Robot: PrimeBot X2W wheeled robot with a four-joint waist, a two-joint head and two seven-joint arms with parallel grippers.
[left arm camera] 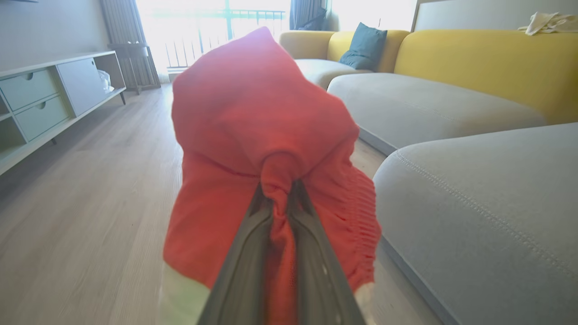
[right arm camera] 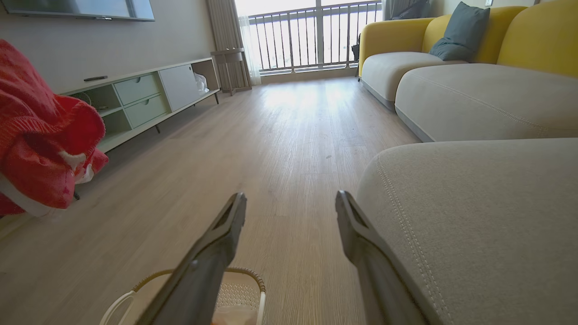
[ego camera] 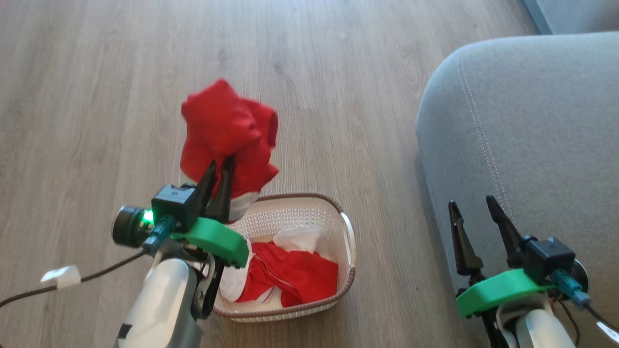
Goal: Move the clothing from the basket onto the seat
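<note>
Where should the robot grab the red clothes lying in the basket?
Pinch a raised fold near the middle of the soft red garment with white parts, coming straight down from above. It lies crumpled low inside the cream perforated plastic basket, whose walls block a sideways reach; bunched folds should suit the jaws.

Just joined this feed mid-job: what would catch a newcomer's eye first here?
The bright red garment bunched in the left gripper, held up clear of the basket on the wood floor. More red and white clothing lies in the basket, and the right gripper hangs open by the grey seat.
</note>
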